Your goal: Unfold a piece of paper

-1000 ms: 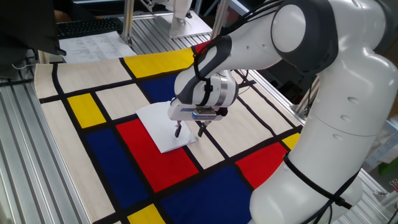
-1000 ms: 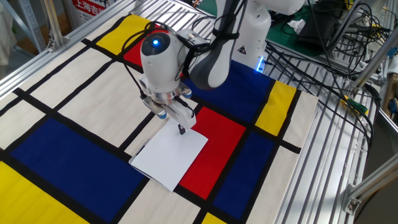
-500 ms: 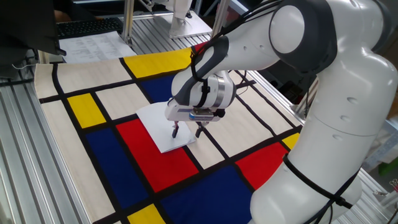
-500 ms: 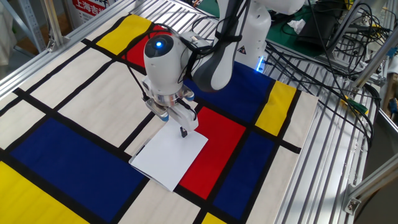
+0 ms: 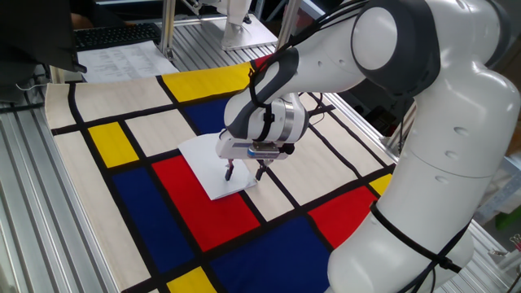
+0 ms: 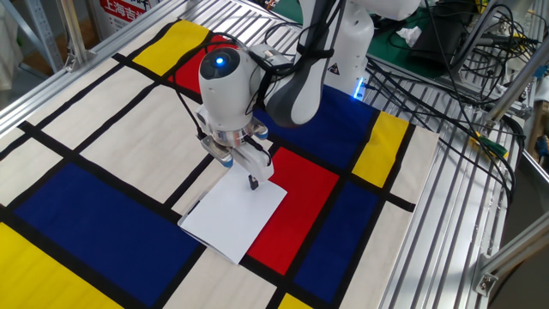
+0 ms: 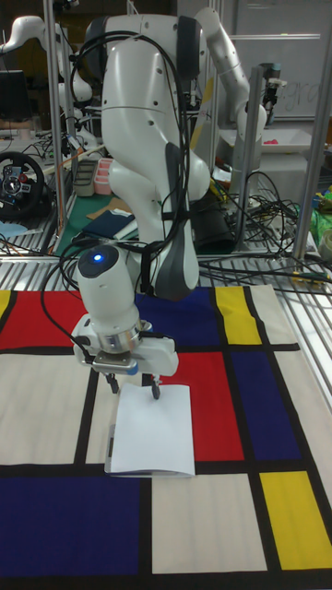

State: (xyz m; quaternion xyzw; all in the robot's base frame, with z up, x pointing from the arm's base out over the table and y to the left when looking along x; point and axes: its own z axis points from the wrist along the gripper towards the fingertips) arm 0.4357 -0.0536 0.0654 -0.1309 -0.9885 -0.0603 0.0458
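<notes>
Tall fixed view is showing the piece of paper [image 7: 152,431] lying folded on the colour-block cloth [image 7: 55,516], covering part of a cream block and overlapping the red block just to its right. Above its far edge the gripper [image 7: 135,387] is hanging with its two dark fingers [image 7: 156,390] spread apart and pointing down; the paper's edge is lying between them. One fixed view is showing the gripper [image 5: 244,172] over the paper's [image 5: 205,167] right-hand corner, with the fingertips close to the sheet, though I cannot tell whether they are touching it. In the other fixed view, one dark fingertip [image 6: 253,182] is showing right at the upper edge of the paper [image 6: 233,215]. Compared with a second ago, the gripper is sitting slightly further over the sheet, while against half a second ago it is looking unchanged, and the paper is lying where it was.
</notes>
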